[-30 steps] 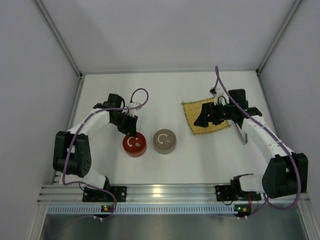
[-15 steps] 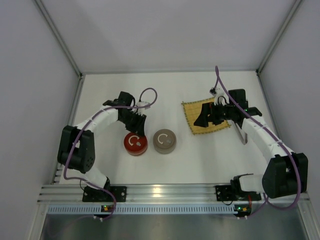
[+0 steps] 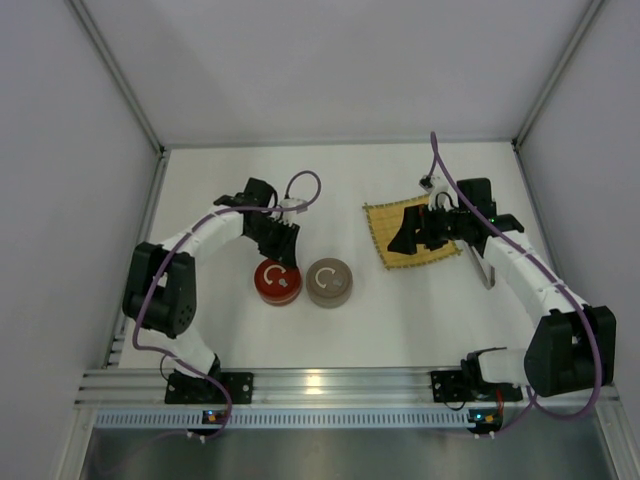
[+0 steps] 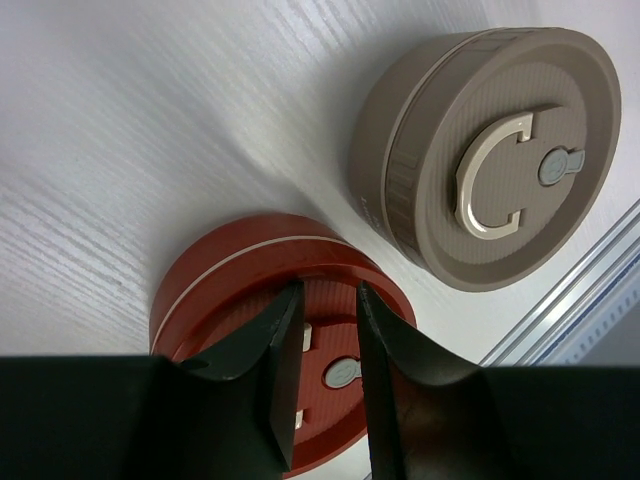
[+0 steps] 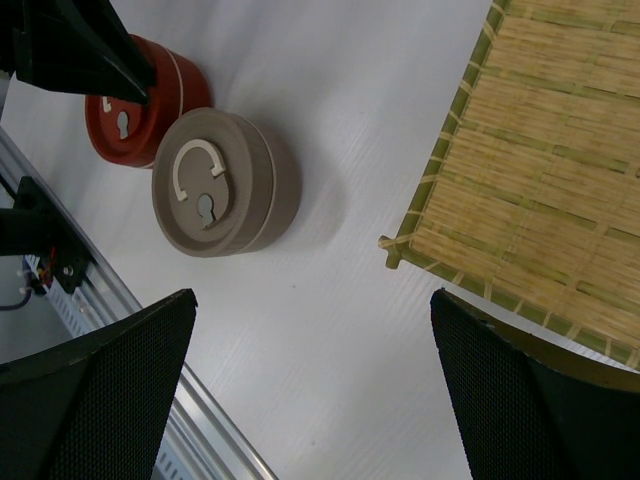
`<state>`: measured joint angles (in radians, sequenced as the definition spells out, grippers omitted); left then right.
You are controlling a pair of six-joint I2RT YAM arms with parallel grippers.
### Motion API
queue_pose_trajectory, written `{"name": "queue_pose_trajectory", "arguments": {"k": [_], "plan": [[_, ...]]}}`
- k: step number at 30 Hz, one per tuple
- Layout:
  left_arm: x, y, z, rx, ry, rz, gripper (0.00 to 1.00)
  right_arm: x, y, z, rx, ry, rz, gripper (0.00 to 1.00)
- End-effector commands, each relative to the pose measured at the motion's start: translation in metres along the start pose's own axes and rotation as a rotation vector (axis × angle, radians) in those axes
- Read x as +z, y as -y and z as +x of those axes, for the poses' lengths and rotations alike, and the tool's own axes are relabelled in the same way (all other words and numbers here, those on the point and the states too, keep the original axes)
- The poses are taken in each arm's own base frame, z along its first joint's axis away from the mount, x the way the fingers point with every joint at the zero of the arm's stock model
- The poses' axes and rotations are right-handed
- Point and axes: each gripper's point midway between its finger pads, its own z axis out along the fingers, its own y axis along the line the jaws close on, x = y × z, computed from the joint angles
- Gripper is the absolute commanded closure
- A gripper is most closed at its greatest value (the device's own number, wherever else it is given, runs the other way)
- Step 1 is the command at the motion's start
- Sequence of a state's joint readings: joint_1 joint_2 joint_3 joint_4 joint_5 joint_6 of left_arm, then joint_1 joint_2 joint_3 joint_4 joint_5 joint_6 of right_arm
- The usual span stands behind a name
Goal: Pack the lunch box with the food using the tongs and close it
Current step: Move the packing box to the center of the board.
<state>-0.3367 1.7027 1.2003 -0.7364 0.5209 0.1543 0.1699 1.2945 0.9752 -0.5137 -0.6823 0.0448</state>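
The left end effector (image 4: 328, 292) sits low over the red lunch box (image 4: 230, 280), fingers a narrow gap apart above its lid; I can't tell whether they pinch the handle. The tan box (image 4: 480, 160) stands just beside it. The right end effector (image 5: 312, 300) hangs spread wide at the bamboo mat (image 5: 540, 170), and the tongs (image 3: 487, 272) lie on the bench (image 3: 340, 190) by the mat's right edge.

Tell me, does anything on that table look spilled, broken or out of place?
Nothing stands out. The round red lidded container and the round tan lidded container stand upright side by side. The yellow bamboo mat lies flat, merely turned askew to the edges of the white table. No spill or damage shows.
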Motion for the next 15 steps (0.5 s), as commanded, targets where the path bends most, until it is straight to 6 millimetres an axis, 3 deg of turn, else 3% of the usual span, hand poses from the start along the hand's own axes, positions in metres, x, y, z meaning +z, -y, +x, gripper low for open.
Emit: {"name": "queue_pose_trajectory", "arguments": {"k": [1, 7, 15], "plan": [[-0.001, 0.01, -0.017, 0.042, 0.049, 0.04, 0.67, -0.006, -0.011, -0.011, -0.066, 0.042, -0.017, 0.01], [-0.02, 0.018, -0.02, 0.072, 0.082, 0.027, 0.66, -0.007, -0.012, -0.011, -0.071, 0.046, -0.015, 0.01], [-0.089, 0.05, -0.047, 0.148, 0.228, -0.011, 0.66, -0.01, -0.013, -0.013, -0.078, 0.054, -0.014, 0.01]]}}
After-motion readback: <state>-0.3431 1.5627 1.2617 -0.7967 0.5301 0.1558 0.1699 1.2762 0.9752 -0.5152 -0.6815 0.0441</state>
